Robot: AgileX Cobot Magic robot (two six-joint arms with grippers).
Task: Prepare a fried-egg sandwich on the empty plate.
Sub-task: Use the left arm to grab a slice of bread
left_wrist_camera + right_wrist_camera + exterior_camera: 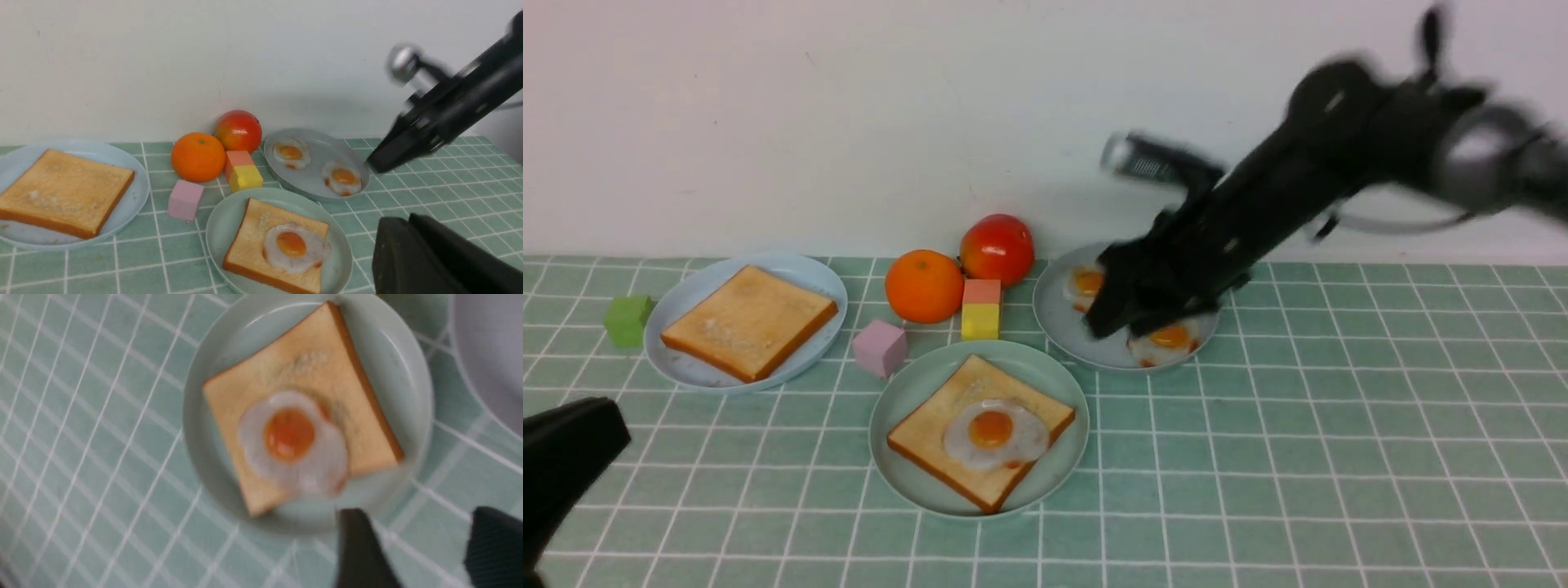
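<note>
On the mint-green plate [907, 384] lies one toast slice [927, 433] with a fried egg [995, 433] on top. A second toast slice [750, 322] rests on the light-blue plate [686, 294] at the left. My right gripper [1119, 318], blurred, hangs in front of the grey plate [1054, 322], apart from the egg. In the right wrist view the right gripper [416, 531] is open and empty beside the plate [204, 416] and egg [292, 441]. My left gripper [605, 429] sits high at the near left. In the left wrist view the left gripper [408, 222] is shut and empty.
The grey plate holds two more fried eggs [1086, 284] [1168, 339]. An orange [924, 286], a red fruit [997, 247], a pink-and-yellow block stack [981, 310] and a pink cube [880, 347] stand between the plates. A green cube [627, 320] sits far left. A wall is close behind.
</note>
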